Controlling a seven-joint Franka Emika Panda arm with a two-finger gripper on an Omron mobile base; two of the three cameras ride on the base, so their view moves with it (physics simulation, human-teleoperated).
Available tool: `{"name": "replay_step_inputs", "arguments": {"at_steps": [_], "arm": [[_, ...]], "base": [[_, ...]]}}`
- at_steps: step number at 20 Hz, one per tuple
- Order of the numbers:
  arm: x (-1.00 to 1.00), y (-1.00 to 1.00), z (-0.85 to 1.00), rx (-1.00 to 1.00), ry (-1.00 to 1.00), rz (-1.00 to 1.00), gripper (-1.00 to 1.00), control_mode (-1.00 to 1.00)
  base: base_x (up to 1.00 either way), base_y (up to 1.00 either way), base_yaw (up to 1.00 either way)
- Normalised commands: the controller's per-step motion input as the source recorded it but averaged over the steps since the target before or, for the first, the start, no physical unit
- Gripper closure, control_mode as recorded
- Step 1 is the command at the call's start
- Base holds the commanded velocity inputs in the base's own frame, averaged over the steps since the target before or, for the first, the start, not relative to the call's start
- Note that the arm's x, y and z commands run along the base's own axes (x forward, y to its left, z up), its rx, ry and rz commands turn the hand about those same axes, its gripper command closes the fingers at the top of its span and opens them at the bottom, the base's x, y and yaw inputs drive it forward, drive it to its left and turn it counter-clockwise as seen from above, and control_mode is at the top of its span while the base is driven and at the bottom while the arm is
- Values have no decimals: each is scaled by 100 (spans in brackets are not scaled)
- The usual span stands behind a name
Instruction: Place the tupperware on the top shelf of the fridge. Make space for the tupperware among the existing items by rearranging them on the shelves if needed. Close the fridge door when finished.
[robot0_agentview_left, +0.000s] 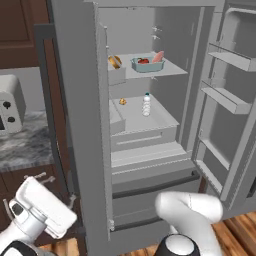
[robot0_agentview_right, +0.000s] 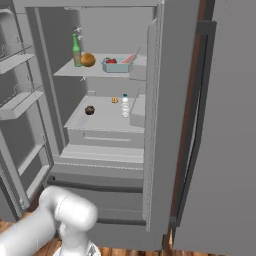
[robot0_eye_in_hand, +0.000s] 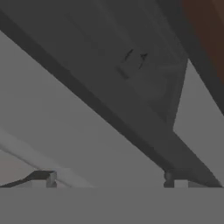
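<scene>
The fridge (robot0_agentview_left: 150, 165) stands with both doors swung out. The pale teal tupperware (robot0_agentview_left: 147, 63) (robot0_agentview_right: 117, 64) sits on the top shelf (robot0_agentview_left: 170, 71) (robot0_agentview_right: 67, 70), holding a red piece and a pink strip. Beside it are a tan-orange item (robot0_agentview_left: 115, 61) (robot0_agentview_right: 88, 59) and a green bottle (robot0_agentview_right: 76, 50). On the shelf below stand a clear bottle (robot0_agentview_left: 146, 104) (robot0_agentview_right: 125, 106), a tiny orange lump (robot0_agentview_left: 122, 101) (robot0_agentview_right: 114, 100) and a dark round item (robot0_agentview_right: 89, 110). My gripper (robot0_agentview_left: 56, 187) (robot0_eye_in_hand: 110, 178) is open and empty, low at the outer side of the left-hand door, close to its dark bar handle (robot0_agentview_left: 47, 100) (robot0_eye_in_hand: 109, 113).
The left-hand door (robot0_agentview_left: 80, 125) (robot0_agentview_right: 170, 125) juts toward me between gripper and shelves. The other door with railed bins (robot0_agentview_left: 230, 100) (robot0_agentview_right: 20, 100) stands open on the far side. A white appliance (robot0_agentview_left: 10, 107) sits on a marble counter (robot0_agentview_left: 25, 145). Drawers (robot0_agentview_left: 150, 190) lie below.
</scene>
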Motion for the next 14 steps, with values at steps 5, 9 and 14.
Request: {"name": "replay_step_inputs", "arguments": {"at_steps": [5, 9, 14], "arm": [[33, 100, -53, -41, 5, -9, -100, -100], [67, 82, -40, -19, 8, -23, -100, -100], [71, 18, -12, -6, 6, -31, -100, -100]], "base": [[0, 0, 0], [0, 0, 0], [0, 0, 0]]}}
